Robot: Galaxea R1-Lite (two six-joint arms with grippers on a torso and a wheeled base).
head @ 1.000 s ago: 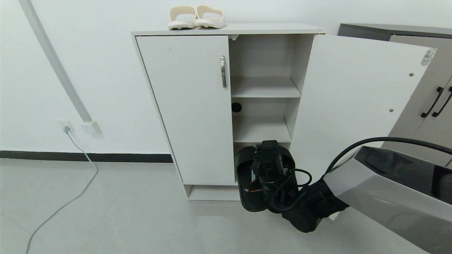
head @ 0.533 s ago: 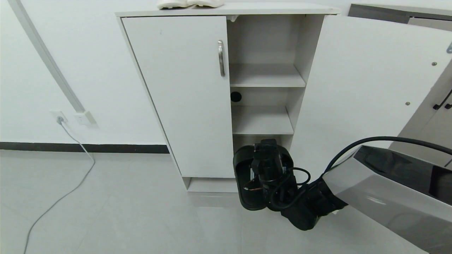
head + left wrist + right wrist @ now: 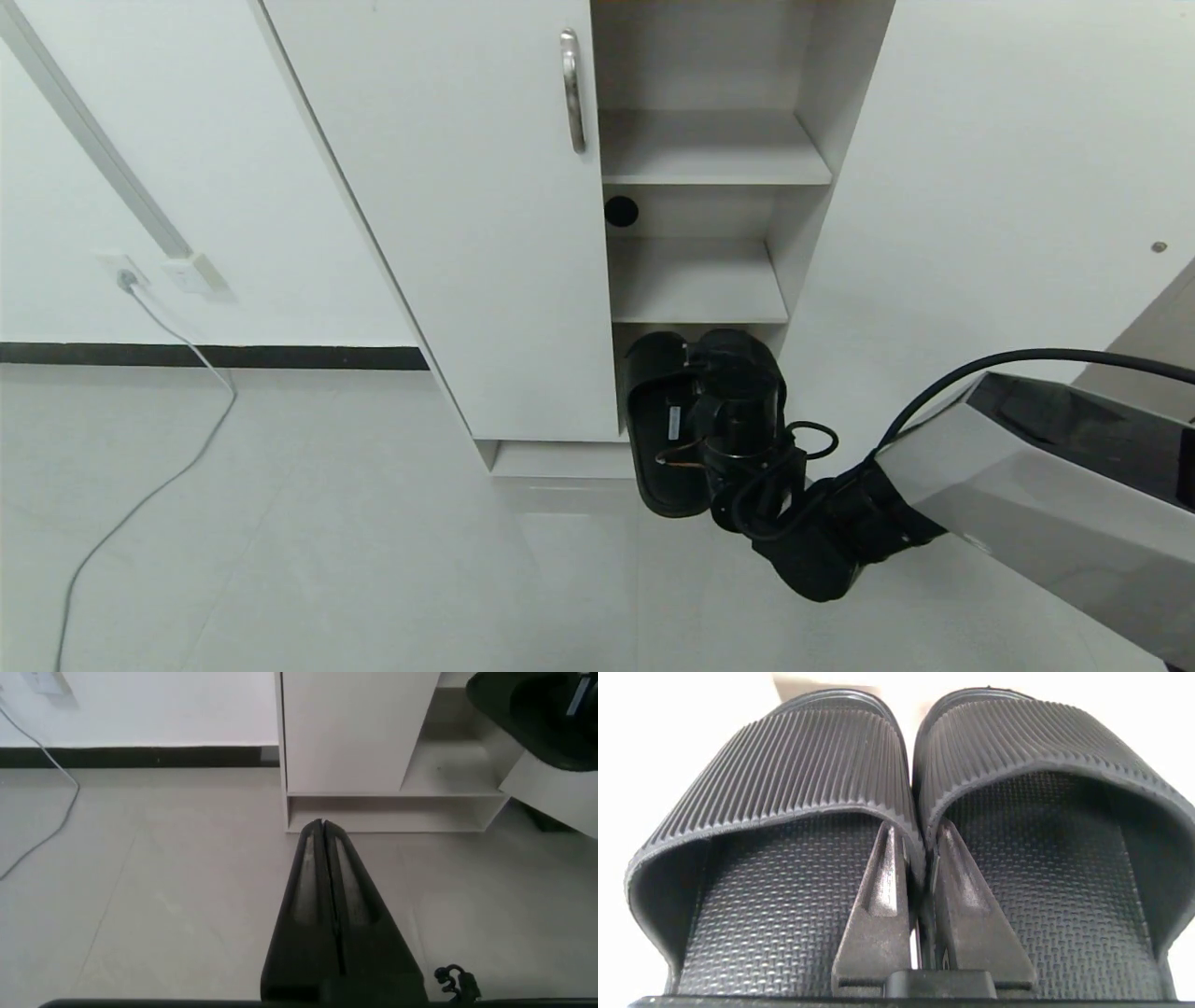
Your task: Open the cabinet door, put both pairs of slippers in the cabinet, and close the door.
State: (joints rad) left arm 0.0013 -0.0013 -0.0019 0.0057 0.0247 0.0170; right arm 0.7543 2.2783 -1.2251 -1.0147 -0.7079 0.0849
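A white cabinet stands against the wall, its left door shut and its right door swung wide open. Two bare shelves show inside. My right gripper is shut on the pair of black slippers, pinching their two inner edges together. The slippers hang toes-first at the mouth of the bottom compartment, heels still out over the floor. My left gripper is shut with nothing in it, low over the floor and facing the cabinet's base. One black slipper shows beyond it.
A grey power cord runs across the floor from a wall socket at the left. A black baseboard lines the wall. The floor tiles in front of the cabinet are free. The open door bounds the space on the right.
The head camera has moved closer and lower, so the cabinet's top has left the picture. My right gripper, still holding the black slippers, sits slightly deeper at the bottom compartment.
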